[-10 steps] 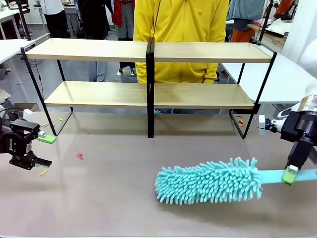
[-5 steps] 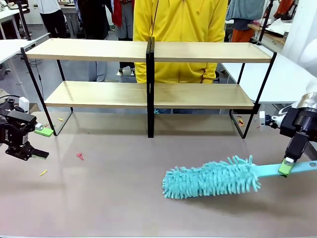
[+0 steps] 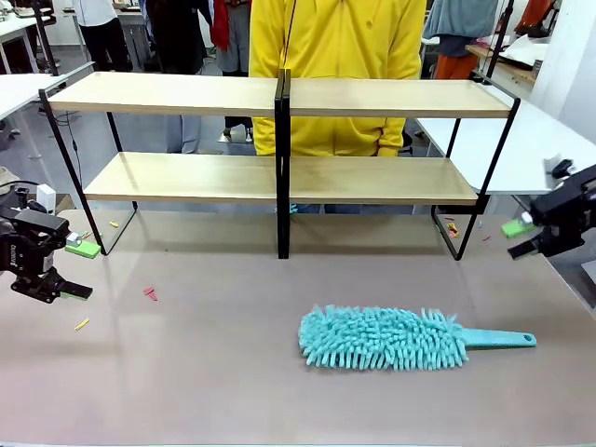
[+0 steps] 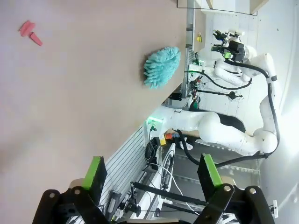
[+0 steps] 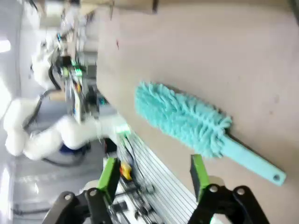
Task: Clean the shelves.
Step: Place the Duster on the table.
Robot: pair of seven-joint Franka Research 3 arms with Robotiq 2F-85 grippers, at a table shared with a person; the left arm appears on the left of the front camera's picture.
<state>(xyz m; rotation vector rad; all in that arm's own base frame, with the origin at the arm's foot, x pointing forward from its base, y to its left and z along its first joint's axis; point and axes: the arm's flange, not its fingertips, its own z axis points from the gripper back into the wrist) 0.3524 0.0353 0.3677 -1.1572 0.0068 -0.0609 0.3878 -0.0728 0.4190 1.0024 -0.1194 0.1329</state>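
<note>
The right arm's black fingers (image 3: 521, 238), tipped with green pads (image 5: 108, 173), stood apart with nothing between them, raised off the grey-brown surface (image 3: 205, 363) at its right edge. Below and ahead of those fingers lay a fluffy turquoise microfibre duster with a flat turquoise plastic handle (image 3: 382, 338), resting free on the surface, its handle end pointing toward the right arm's side and its shaggy head toward the middle. In the right wrist view the same duster (image 5: 187, 119) lay just beyond the spread fingertips, well clear of both pads.

The left arm's fingers (image 3: 74, 270) were likewise apart and empty, held raised near the surface's left edge; in the left wrist view (image 4: 152, 170) the green pads (image 4: 96, 171) framed a wide gap with the table's edge rail, cables and equipment beyond. A small pink scrap (image 3: 149, 293) lay on the surface just past those fingers, toward the middle.

Beyond both pairs of fingers, across the surface, stood the wide two-tier rack of light-wood shelves on a thin black metal frame (image 3: 279, 177), upright, its black centre post facing the robot. Neither pair of fingers touched it. Behind the shelves stood a person in a yellow top (image 3: 340, 65).
</note>
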